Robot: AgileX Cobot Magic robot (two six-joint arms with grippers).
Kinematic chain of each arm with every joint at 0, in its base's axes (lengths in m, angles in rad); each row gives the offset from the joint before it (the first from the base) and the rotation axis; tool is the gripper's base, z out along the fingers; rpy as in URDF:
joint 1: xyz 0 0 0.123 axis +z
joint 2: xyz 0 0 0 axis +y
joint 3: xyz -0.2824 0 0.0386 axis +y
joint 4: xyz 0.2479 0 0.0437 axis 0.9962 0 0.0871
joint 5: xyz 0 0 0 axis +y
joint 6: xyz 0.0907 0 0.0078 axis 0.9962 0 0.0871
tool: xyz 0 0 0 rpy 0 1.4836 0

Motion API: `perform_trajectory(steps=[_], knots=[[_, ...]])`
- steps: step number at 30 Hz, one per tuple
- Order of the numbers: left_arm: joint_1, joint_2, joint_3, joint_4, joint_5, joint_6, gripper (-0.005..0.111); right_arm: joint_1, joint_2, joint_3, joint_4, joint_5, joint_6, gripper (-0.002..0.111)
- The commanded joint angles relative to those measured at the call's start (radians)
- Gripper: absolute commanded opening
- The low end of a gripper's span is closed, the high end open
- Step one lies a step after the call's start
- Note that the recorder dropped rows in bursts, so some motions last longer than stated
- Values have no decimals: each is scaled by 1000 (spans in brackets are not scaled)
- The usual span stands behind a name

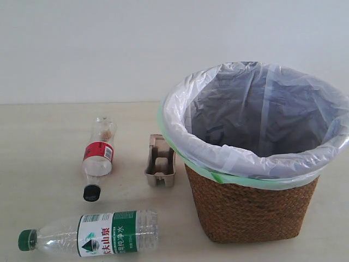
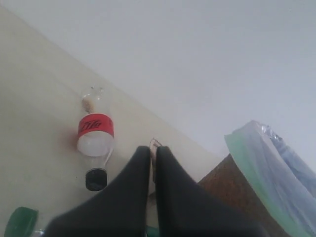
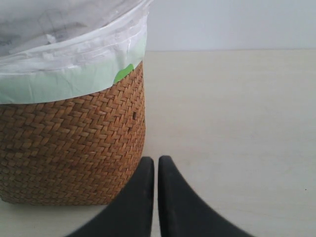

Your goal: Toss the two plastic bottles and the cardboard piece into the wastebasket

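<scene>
Nearest the front edge of the pale wooden tabletop (image 1: 43, 131) lies the long clear plastic bottle (image 1: 90, 236) with green cap and green-and-white label. It is on its side, with the cap pointing to the left in the exterior view.

Just behind it, and apart from it, is the shorter clear plastic bottle (image 1: 98, 158) with black cap and red-and-white label. It also lies flat, with the cap toward the front and the base pointing away. There is a brownish fleck inside near the base.

To its right is the small grey-brown moulded pulp tray (image 1: 161, 162), open side up with its raised cups showing. It sits between the short bottle and the basket, close against the basket's side; whether they touch I cannot tell.

The brown woven wicker wastebasket (image 1: 251, 210) stands upright on the right and tapers downward. It is lined with a translucent white plastic bag (image 1: 174, 109) whose green edge is folded over the rim. All three items are outside it on the table.

Neither arm shows in the exterior view. The left gripper (image 2: 153, 148) hangs above the table, over the bottles' side. Its dark fingers are pressed together and hold nothing; the short bottle is beyond the tips and the green cap is off to one side.

The right gripper (image 3: 156, 160) is held well above the table in front of the basket, its fingers likewise together and holding nothing.

A plain white wall (image 1: 109, 43) rises behind the table.
</scene>
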Motion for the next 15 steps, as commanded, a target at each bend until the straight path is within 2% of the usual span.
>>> perform_trajectory(steps=[1,6,12,15], knots=[[3,124,-104,-52,67,189,4,-5,-4,-1,-5,-5,-4,0],[3,335,-275,-31,242,446,4,-5,-4,-1,-5,-5,-4,0],[3,631,-488,124,551,703,4,-5,-4,-1,-5,-5,-4,0],[-3,758,-562,157,654,827,4,-5,-4,-1,-5,-5,-4,0]])
